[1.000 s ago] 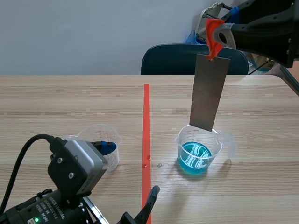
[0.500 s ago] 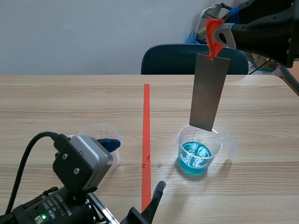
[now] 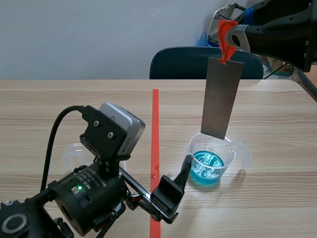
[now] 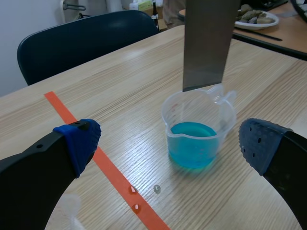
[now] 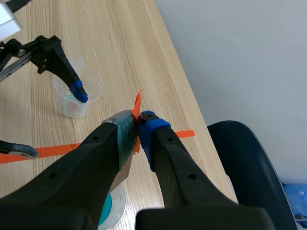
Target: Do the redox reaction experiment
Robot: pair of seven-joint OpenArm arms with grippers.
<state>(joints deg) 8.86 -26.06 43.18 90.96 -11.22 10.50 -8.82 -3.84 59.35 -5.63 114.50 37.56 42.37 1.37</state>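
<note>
Right gripper point(image 5: 138, 130): raised above the table's right half, fingers pinched together on an orange-red tab point(image 3: 226, 42). Only the tab sits between the pads.
Metal strip point(image 3: 221, 96): a grey, flat strip hanging from the tab below the right gripper's jaws, leaning slightly off vertical.
Strip against beaker: the lower edge is over the mouth of the beaker point(image 3: 210, 161), by its far rim, and is clear of the liquid.
Beaker: clear plastic with a handle and spout, standing upright just right of the tape line point(image 3: 155, 124).
Blue liquid point(image 4: 192, 143): fills only the lower part of the beaker.
Left gripper point(image 4: 168, 143): low over the table near the tape line, jaws spread wide and holding nothing.
Beaker against left jaws: in the left wrist view it stands ahead of the gripper, roughly midway between the two blue pads. In the scene view one fingertip point(image 3: 187, 163) is just beside the beaker's left wall, and contact cannot be judged. The other finger is hidden there by the arm.
Second beaker point(image 3: 73, 150): clear, left of the tape line and mostly hidden behind the left arm. Its contents cannot be made out.
Table point(image 3: 272, 208): light wood grain, with a small droplet point(image 4: 157, 189) just right of the tape line.
Chair point(image 3: 198, 62): dark blue, at the table's far edge.
</note>
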